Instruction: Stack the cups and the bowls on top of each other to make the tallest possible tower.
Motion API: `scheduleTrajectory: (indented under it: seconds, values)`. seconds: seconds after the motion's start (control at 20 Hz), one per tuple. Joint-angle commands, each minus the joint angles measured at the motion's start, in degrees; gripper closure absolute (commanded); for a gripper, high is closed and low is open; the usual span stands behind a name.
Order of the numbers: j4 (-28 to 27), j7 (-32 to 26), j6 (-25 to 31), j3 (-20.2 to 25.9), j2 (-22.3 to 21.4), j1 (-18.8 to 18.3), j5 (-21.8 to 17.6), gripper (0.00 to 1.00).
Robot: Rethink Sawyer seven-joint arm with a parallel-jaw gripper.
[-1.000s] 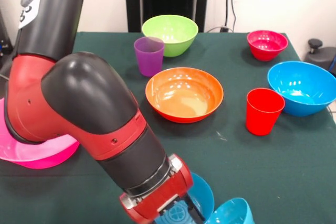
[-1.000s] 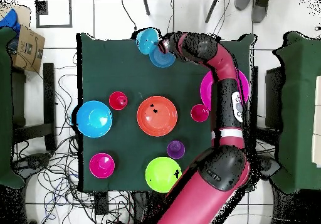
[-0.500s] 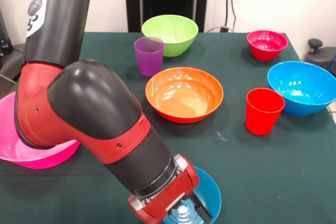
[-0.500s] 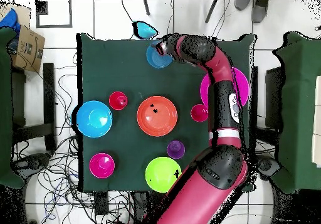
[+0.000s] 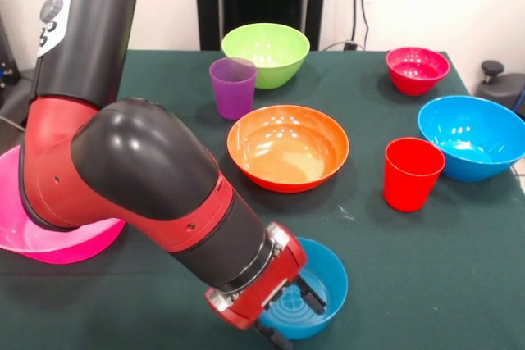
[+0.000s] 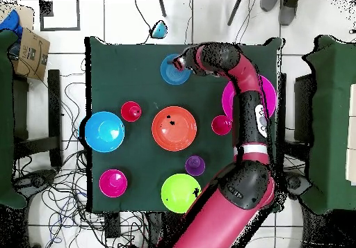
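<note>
My gripper (image 5: 294,317) (image 6: 182,63) is open astride the rim of a small blue bowl (image 5: 324,278) (image 6: 170,71) that sits upright near the table's edge. One finger is inside the bowl and one outside. A second small blue bowl (image 6: 159,30) lies on the floor beyond that edge. Mid-table is the orange bowl (image 5: 287,147) (image 6: 174,128), with the purple cup (image 5: 233,88) (image 6: 195,165) and a red cup (image 5: 413,174) (image 6: 131,111) nearby. Another red cup (image 6: 221,125) stands beside my arm. Nothing is stacked.
The lime green bowl (image 5: 265,53) (image 6: 180,192), small magenta bowl (image 5: 417,70) (image 6: 112,183) and large blue bowl (image 5: 473,137) (image 6: 104,131) stand along the table's sides. My arm covers part of the large pink bowl (image 5: 49,239) (image 6: 228,99). Cables and a cardboard box (image 6: 29,51) lie on the floor.
My gripper has drawn the small blue bowl inward from the table's edge. The other small blue bowl has gone over the edge onto the floor.
</note>
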Motion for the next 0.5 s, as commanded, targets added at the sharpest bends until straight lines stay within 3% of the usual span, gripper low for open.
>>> scheduleTrajectory:
  seconds: [0.05,0.5]
  values:
    - [-1.96,-17.34,8.5,-7.31,-1.62,1.15,-6.43,0.0]
    - [1.55,-16.44,9.26,-9.22,-3.85,0.4,-7.06,0.0]
